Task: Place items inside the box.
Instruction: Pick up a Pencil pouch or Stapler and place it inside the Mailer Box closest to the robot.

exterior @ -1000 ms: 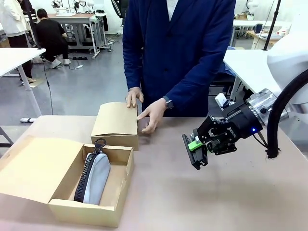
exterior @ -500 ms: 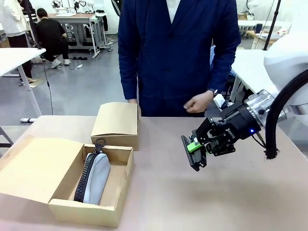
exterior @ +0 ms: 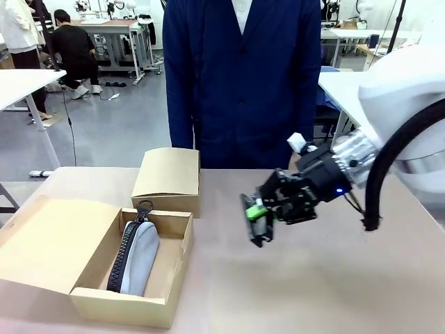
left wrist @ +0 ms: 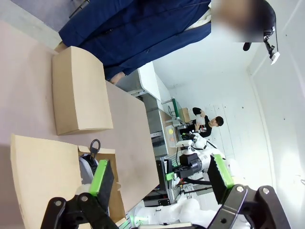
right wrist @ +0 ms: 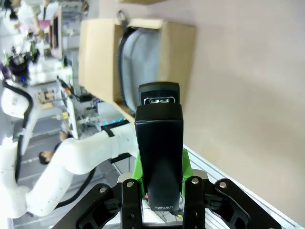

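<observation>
A black stapler (exterior: 250, 220) hangs above the table right of centre, with my right gripper (exterior: 259, 217) shut on it. In the right wrist view the stapler (right wrist: 158, 138) stands up between the green pads (right wrist: 185, 164), pointing at the open cardboard box (right wrist: 97, 62). That box (exterior: 132, 305) sits at the front left with a grey pencil case (exterior: 137, 256) with a black zip lying inside. My left gripper (left wrist: 159, 179) is open with nothing between its fingers, pointing nearly level out over the box flap (left wrist: 43, 167) and the pencil case (left wrist: 87, 164).
A closed cardboard box (exterior: 168, 179) stands behind the open one. A person in a dark blue coat (exterior: 240, 83) stands at the far edge, arms at their sides. Bare table lies between the stapler and the open box.
My right gripper has carried the stapler left, toward the open box. The person's hands have left the closed box and dropped to their sides.
</observation>
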Action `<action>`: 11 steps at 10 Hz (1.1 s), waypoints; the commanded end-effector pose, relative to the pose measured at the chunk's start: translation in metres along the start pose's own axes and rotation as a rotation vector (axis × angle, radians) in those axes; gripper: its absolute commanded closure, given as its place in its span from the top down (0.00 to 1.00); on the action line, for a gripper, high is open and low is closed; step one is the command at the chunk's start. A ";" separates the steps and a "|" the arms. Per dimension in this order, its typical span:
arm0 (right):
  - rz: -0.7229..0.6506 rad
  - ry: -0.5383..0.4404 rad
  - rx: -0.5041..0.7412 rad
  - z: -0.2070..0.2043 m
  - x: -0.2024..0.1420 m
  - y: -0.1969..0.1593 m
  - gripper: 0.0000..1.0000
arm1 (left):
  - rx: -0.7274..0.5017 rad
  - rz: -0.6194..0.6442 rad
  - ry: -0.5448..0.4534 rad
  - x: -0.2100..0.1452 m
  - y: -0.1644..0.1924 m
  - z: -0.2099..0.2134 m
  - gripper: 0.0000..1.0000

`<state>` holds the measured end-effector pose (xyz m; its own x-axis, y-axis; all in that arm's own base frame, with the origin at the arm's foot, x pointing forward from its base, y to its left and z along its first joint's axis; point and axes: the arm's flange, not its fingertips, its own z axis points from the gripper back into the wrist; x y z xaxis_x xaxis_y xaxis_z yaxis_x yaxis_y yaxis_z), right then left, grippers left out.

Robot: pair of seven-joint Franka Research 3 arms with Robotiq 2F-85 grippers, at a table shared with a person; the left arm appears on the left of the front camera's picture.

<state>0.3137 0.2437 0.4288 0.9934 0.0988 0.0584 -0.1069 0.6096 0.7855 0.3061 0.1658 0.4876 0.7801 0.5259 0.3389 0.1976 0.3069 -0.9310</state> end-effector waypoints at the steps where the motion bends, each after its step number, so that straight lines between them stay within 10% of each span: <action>1: 0.046 0.035 0.035 -0.042 0.015 0.031 0.32 | -0.025 -0.017 -0.014 -0.004 0.000 -0.001 1.00; 11: 0.130 0.039 -0.134 -0.189 0.022 0.088 0.32 | -0.025 -0.017 -0.014 -0.004 0.000 -0.001 1.00</action>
<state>0.3097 0.4358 0.3780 0.9628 0.2342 0.1350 -0.2600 0.6657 0.6995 0.3062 0.1658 0.4875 0.7802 0.5258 0.3388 0.1975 0.3069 -0.9310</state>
